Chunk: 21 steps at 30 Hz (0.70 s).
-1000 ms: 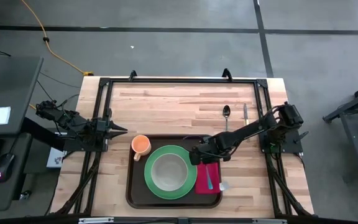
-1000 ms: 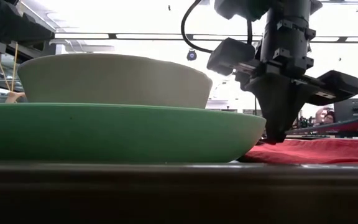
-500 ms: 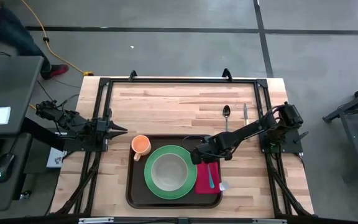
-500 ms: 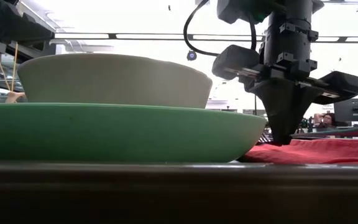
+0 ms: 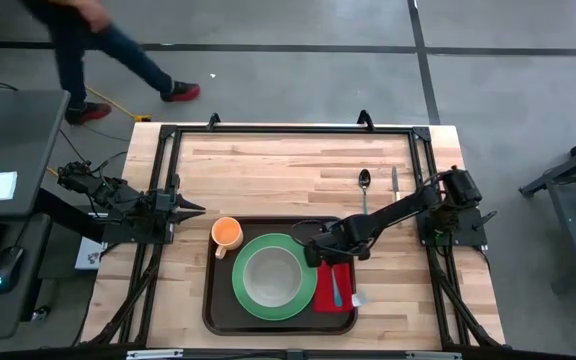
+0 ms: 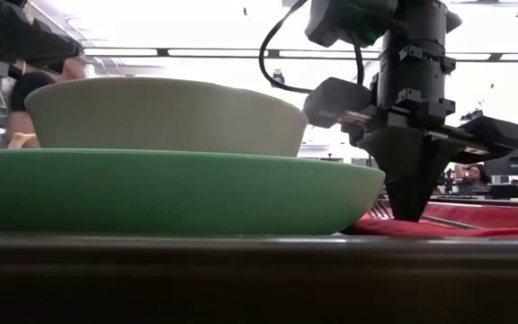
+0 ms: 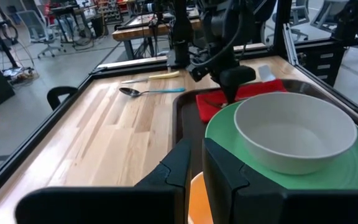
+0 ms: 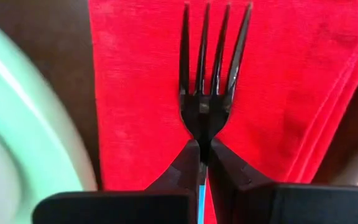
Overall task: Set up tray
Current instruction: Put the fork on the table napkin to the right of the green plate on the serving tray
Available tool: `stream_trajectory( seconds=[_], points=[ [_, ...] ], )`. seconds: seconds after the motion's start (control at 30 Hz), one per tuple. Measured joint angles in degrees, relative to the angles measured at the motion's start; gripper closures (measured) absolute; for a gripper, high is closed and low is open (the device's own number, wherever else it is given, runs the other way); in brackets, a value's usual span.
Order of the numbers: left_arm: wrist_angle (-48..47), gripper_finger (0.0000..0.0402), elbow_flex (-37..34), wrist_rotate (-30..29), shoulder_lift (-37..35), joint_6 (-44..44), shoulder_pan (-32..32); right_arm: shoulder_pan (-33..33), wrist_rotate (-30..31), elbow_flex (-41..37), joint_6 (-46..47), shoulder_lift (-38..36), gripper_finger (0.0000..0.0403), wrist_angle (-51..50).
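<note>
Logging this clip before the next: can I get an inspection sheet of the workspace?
Surface: light wooden table.
Job's things: brown tray holds green plate with white bowl, red napkin with fork; orange cup at its corner.
Clutter: spoon and knife on bare wood.
Grippers: right claw shut on fork over napkin; left claw parked at table's left edge.
Cables: yellow cord on floor.
Surroundings: person walking past.

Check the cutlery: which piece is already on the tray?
The fork, lying on the red napkin inside the tray, pinched by the right gripper. The spoon and knife lie on the bare wood.
</note>
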Motion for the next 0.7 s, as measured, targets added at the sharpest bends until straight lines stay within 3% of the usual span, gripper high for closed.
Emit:
stream_trajectory(
  seconds=[0.3, 0.7],
  points=[
    [0.0, 0.0332, 0.0, 0.0, 0.0, 0.0, 0.0, 0.0, -0.1, 0.1, -0.3, 0.1, 0.0394, 0.6],
    [0.0, 0.0332, 0.0, 0.0, 0.0, 0.0, 0.0, 0.0, -0.5, 0.1, 0.2, 0.2, 0.0353, 0.6]
  ],
)
